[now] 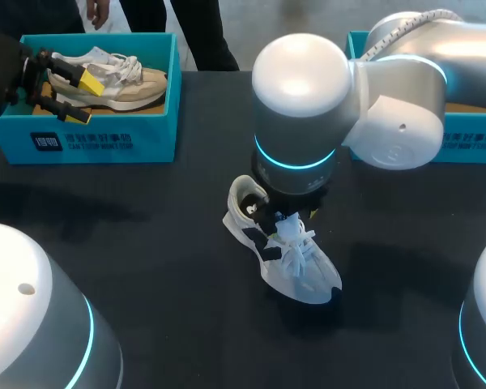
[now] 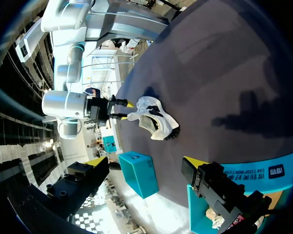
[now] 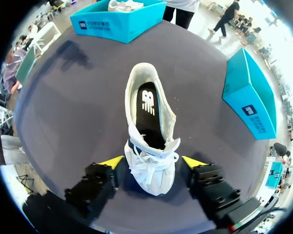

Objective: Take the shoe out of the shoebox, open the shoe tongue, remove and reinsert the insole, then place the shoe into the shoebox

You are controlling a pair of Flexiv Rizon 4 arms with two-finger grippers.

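Fingers (image 3: pixel 112 162) of the right gripper (image 3: pixel 152 163) are standing spread, flanking the laces of the white sneaker (image 3: pixel 149 141) without gripping it. The sneaker is sitting on the black table (image 1: pixel 146 267), already unboxed, with its black insole (image 3: pixel 147 109) seated inside. Returning it to a box is probably still pending; I cannot tell whether the insole step is done. The left gripper (image 1: pixel 81 96) is hovering released at the left shoebox (image 1: pixel 89 138).

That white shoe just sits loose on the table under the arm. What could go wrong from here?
The white shoe stands free, with the right gripper open, its fingers on either side of the laces. A push or pull there might slide or tip it. The left gripper hangs at the far shoebox, so nothing steadies the shoe. The black insole runs in under the laces, so the fingers may snag getting to it.
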